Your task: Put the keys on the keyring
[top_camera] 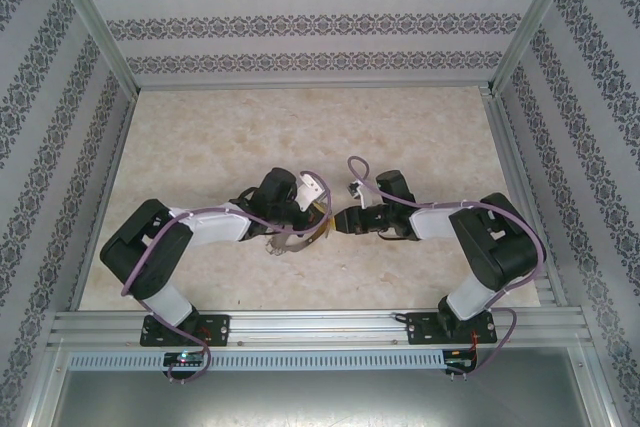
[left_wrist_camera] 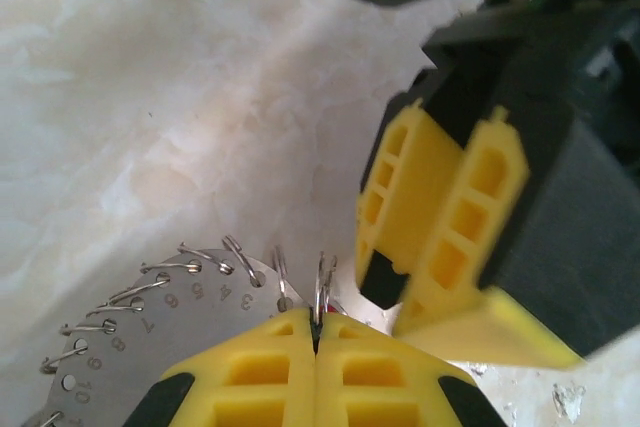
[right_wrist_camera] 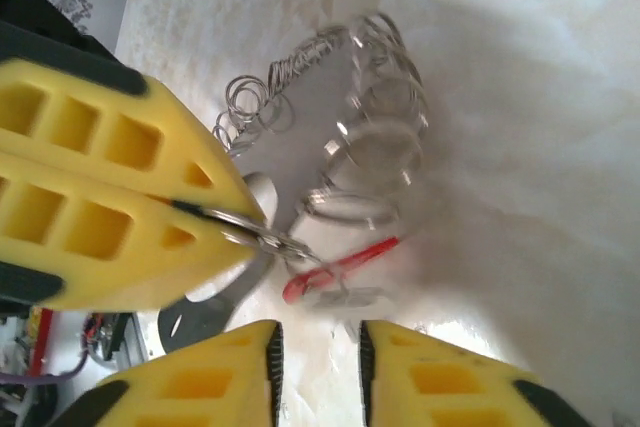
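The keyring (left_wrist_camera: 170, 317) is a flat silver hoop with stamped numbers, its rim fringed with small wire loops. My left gripper (left_wrist_camera: 316, 325) is shut on one of those loops at the rim. In the right wrist view the keyring (right_wrist_camera: 375, 132) stands up from the table, pinched by the left fingers (right_wrist_camera: 110, 197). The red key (right_wrist_camera: 340, 259), blurred, hangs from a loop just beyond the left fingertips. My right gripper (right_wrist_camera: 318, 342) is open right below the key, with nothing between its fingers. From above, the left gripper (top_camera: 320, 213) and the right gripper (top_camera: 345, 219) meet tip to tip over the keyring (top_camera: 290, 244).
The pale marbled table (top_camera: 220, 147) is bare around the arms. Patterned walls and metal rails (top_camera: 300, 322) close it in. The right gripper's fingers (left_wrist_camera: 440, 217) stand very close to the left gripper's tips.
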Motion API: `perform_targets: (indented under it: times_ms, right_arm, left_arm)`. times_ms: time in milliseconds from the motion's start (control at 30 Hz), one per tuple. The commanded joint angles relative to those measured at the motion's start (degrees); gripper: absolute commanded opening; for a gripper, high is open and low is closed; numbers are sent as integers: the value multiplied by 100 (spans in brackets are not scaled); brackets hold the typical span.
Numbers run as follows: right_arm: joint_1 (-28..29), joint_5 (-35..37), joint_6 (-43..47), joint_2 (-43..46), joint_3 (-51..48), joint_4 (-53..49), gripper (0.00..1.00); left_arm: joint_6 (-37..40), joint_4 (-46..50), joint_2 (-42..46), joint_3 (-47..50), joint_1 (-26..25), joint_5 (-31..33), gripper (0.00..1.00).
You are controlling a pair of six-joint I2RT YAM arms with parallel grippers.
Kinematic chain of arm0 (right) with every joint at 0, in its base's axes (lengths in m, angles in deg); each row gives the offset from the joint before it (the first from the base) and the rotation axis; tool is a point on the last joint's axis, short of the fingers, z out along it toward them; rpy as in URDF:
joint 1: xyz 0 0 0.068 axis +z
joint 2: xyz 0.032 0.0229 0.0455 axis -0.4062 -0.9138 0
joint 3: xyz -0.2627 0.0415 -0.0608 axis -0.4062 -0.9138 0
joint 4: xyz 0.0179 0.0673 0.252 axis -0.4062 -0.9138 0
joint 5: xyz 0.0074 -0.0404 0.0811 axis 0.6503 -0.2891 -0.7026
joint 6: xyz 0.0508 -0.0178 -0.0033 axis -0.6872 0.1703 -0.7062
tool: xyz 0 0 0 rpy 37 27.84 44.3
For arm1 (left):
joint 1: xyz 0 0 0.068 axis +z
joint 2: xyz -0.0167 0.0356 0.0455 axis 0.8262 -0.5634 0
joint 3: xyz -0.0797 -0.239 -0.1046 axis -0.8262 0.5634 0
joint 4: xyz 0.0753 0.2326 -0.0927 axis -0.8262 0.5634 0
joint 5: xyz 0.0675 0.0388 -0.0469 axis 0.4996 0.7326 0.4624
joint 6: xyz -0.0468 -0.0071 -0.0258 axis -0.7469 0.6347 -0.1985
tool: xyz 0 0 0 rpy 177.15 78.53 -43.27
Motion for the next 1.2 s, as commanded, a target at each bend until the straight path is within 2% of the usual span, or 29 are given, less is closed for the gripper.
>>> perform_targets:
  times_ms: [0,167,467,833,1167]
  right_arm:
    - [-218,-278,45,439,-109,-103,36]
    - [-425,-548,236,813,-10,-119,34]
    - [-475,-953,481,378,296,479,33]
    - [-491,-914,664,283,115,791,34]
    - [-421,-859,329,168,-86,1233,33]
  left_arm:
    - [19,-381,233,-21,-63,9,0]
    - [18,-384,230,-10,-68,-17,0]
    - [94,-282,198,-39,-63,-184,0]
    - [111,-193,154,-159,-63,-533,0]
    - [116,-149,248,-150,-38,-589,0]
